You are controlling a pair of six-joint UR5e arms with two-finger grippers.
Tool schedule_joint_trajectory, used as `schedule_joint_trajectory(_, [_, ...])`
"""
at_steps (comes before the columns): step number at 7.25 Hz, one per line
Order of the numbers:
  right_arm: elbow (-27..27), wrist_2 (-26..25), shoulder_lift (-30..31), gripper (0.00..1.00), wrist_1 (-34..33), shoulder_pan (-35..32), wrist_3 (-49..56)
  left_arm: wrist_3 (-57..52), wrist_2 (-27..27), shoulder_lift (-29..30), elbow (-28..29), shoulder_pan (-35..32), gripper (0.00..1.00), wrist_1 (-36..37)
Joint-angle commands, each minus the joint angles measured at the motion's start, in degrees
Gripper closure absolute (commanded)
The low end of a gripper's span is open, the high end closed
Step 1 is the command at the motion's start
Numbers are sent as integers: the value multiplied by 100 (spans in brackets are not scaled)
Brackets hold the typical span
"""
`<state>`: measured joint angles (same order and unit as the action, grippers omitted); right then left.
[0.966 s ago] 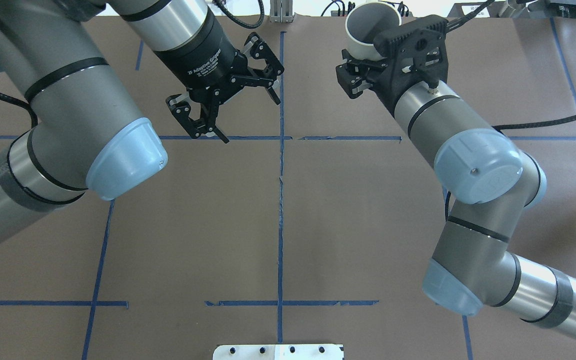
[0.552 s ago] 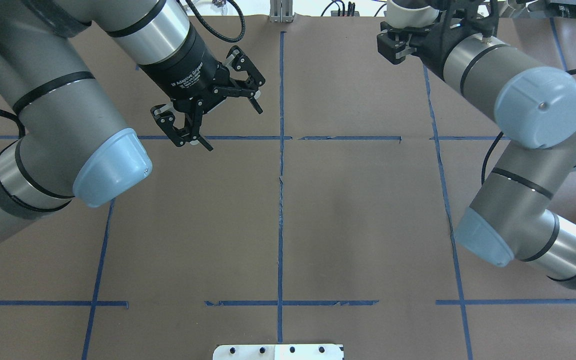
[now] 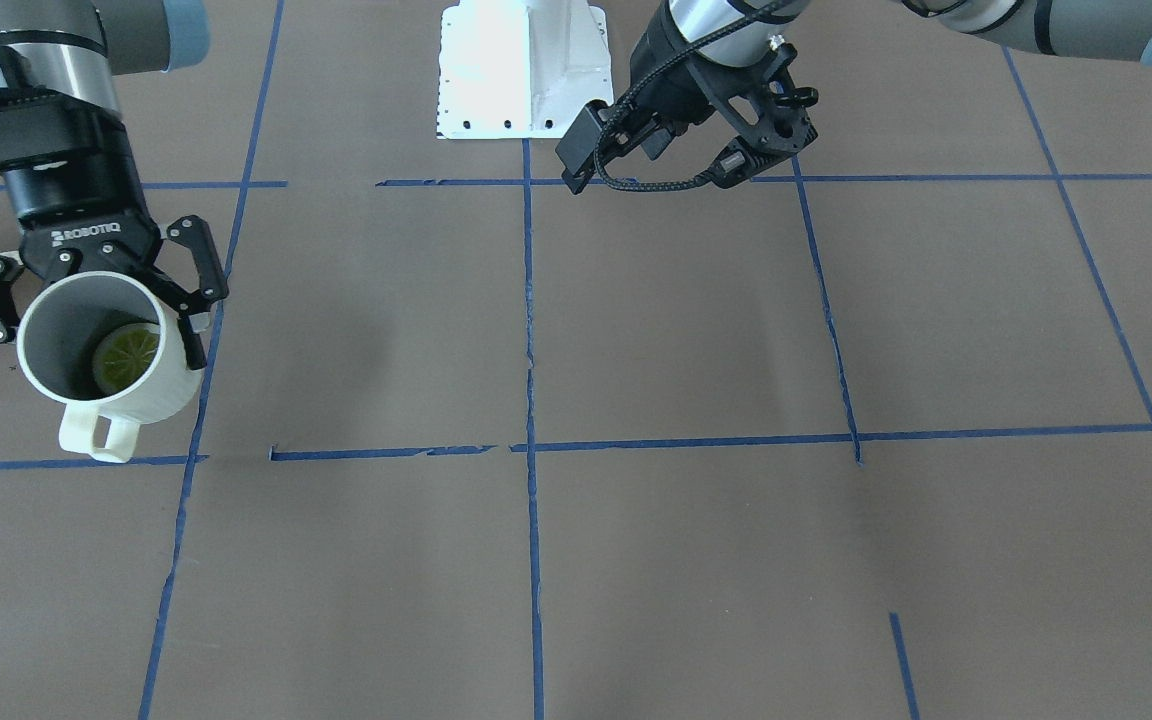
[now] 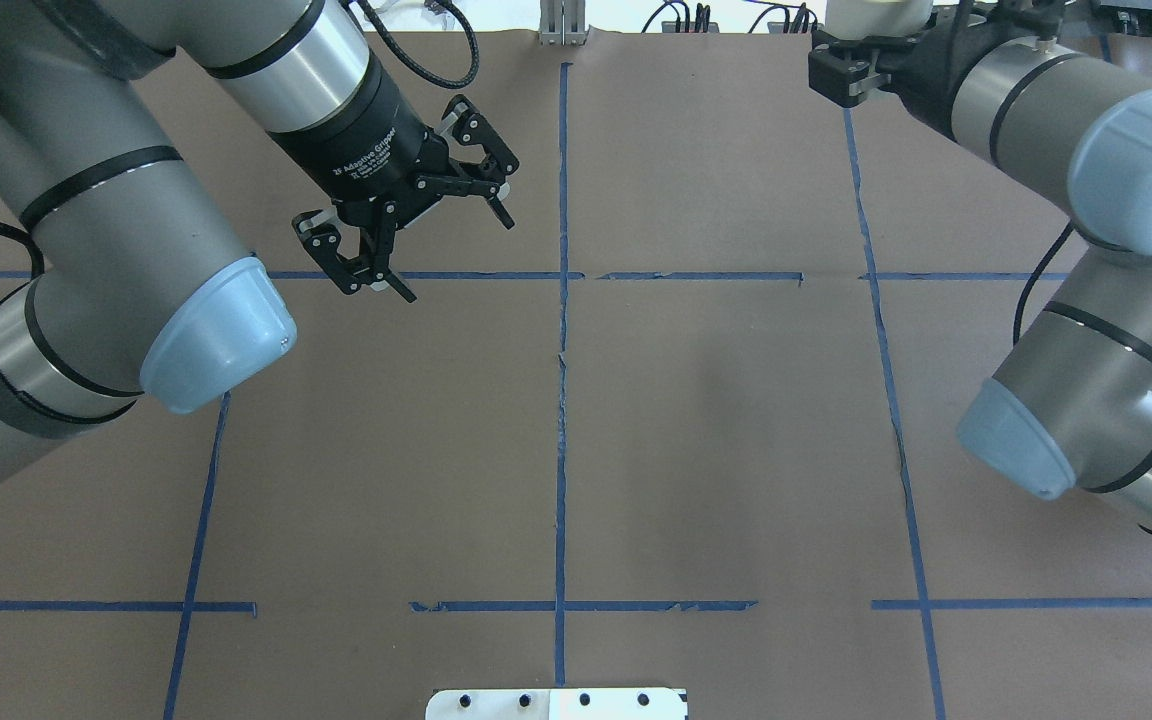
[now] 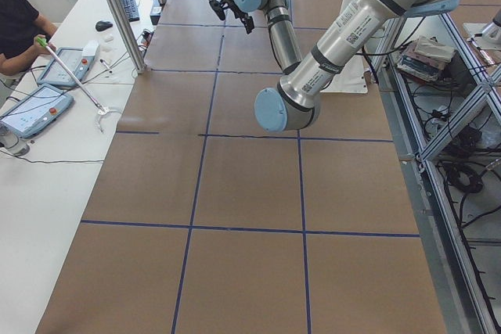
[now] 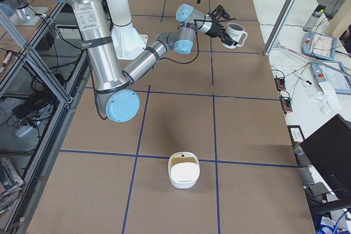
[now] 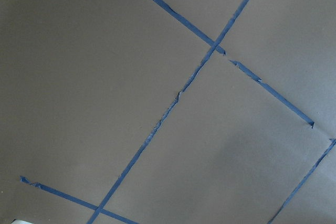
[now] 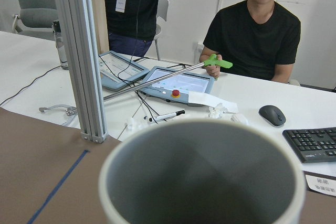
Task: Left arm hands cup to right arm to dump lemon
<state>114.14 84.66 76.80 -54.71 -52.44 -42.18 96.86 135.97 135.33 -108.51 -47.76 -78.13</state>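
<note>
The white-cream cup with one loop handle and a grey inside was held off the brown paper-covered bench, over the robot's right part of it and toward the operators' side. It was tilted, with its mouth open to the front-facing camera and its handle on the lower side in that view. The small yellow-green lemon slice lay inside at the bottom. The right hand, a slim black two-finger gripper marked "ROBOTIQ", was clamped around the cup's wall just below the rim, one finger on each side. From the right-end camera, dark lettering showed on the cup's side. The right arm reached out to it from the right of the overhead view. Well apart, the left hand hung over the bench near the middle blue tape line, fingers spread wide and gripping nothing, at the end of the thick grey left arm. A white rounded container sat on the bench at the robot's right end.
</note>
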Motion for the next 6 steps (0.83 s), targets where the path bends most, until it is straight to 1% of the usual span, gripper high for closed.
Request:
schedule_joint_trajectory(1, [257, 496, 614, 77, 30, -336, -985, -18, -62, -7, 14, -6, 0, 0])
schedule_joint_trajectory(2, [310, 717, 895, 77, 152, -476, -1133, -27, -71, -33, 22, -6, 0, 0])
schedule_joint_trajectory(3, [319, 1102, 1402, 77, 476, -861, -1134, -27, -71, -33, 31, -6, 0, 0])
schedule_joint_trajectory(4, [311, 1654, 1547, 78, 514, -1221, -1134, -27, -71, -33, 31, -6, 0, 0])
schedule_joint_trajectory(5, [354, 1912, 1783, 79, 523, -1477, -1152, -27, -71, -33, 31, -6, 0, 0])
schedule_joint_trajectory(6, [276, 2584, 1925, 80, 532, -1958, -1161, -27, -71, -33, 40, -6, 0, 0])
